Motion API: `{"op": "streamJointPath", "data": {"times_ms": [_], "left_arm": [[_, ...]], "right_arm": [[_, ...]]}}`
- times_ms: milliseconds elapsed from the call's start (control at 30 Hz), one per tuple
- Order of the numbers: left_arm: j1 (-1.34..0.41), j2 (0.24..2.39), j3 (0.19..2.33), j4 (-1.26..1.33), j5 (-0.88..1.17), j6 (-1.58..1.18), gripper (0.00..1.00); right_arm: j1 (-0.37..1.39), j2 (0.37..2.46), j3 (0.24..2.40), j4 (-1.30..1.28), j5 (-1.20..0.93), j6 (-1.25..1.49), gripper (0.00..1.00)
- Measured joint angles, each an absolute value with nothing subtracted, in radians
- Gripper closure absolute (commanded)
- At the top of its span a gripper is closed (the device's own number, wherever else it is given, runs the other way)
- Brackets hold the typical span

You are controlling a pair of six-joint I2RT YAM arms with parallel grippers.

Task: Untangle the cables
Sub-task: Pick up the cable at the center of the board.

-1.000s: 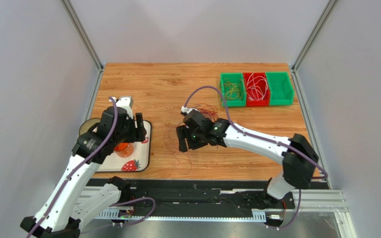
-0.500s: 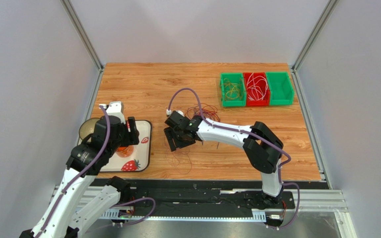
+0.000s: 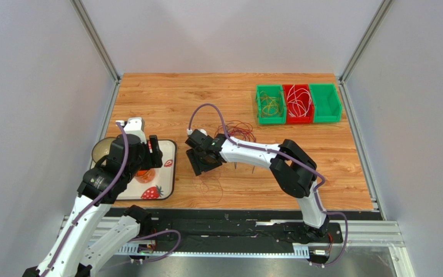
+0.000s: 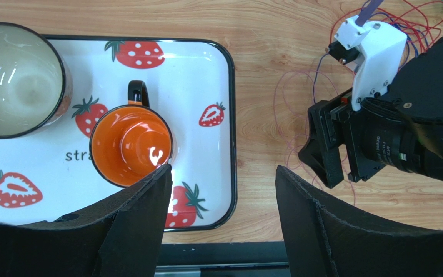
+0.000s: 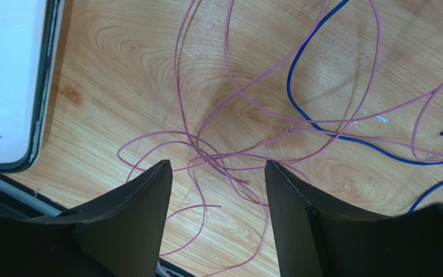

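Purple-and-blue cables (image 5: pixel 224 156) beneath right gripper (image 5: pixel 218 164), one orange mug (image 4: pixel 131 144) by left gripper (image 4: pixel 224 169), three bins (image 3: pixel 298 120) (both grippers spread, empty)

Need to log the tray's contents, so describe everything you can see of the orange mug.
The orange mug is round and glossy, orange inside, with a thin dark rim and a black handle pointing to the top of the left wrist view. It stands mouth up, apparently empty, on the white strawberry-printed tray, right of a larger cream bowl and apart from it. A finger of the open left gripper hides its near edge; contact cannot be told.
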State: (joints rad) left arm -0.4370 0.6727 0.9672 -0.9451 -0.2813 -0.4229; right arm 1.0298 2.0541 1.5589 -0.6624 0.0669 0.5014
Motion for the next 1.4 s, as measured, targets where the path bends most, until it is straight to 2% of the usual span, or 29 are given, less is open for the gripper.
{"op": "streamJointPath", "data": {"times_ms": [133, 233, 367, 700, 1067, 1400], "left_arm": [[-0.437, 0.673, 0.967, -0.945, -0.279, -0.421, 0.26], [-0.437, 0.673, 0.967, -0.945, -0.279, -0.421, 0.26], [-0.437, 0.677, 0.967, -0.945, -0.279, -0.421, 0.26], [-0.437, 0.678, 0.967, -0.944, -0.279, -0.421, 0.26], [-0.437, 0.677, 0.967, -0.944, -0.279, -0.42, 0.26], [-0.437, 0.672, 0.96, -0.941, -0.278, -0.42, 0.27]], "right_arm": [[1.03, 2.075, 1.566, -0.67, 0.071, 0.493, 0.44], [1.03, 2.093, 1.578, -0.673, 0.071, 0.484, 0.53], [1.03, 2.112, 1.591, -0.674, 0.07, 0.474, 0.71], [1.03, 2.125, 1.594, -0.674, 0.07, 0.47, 1.0], [1.031, 2.095, 1.589, -0.697, 0.093, 0.47, 1.0], [1.032, 1.724, 1.602, -0.768, 0.184, 0.454, 1.0]]}}
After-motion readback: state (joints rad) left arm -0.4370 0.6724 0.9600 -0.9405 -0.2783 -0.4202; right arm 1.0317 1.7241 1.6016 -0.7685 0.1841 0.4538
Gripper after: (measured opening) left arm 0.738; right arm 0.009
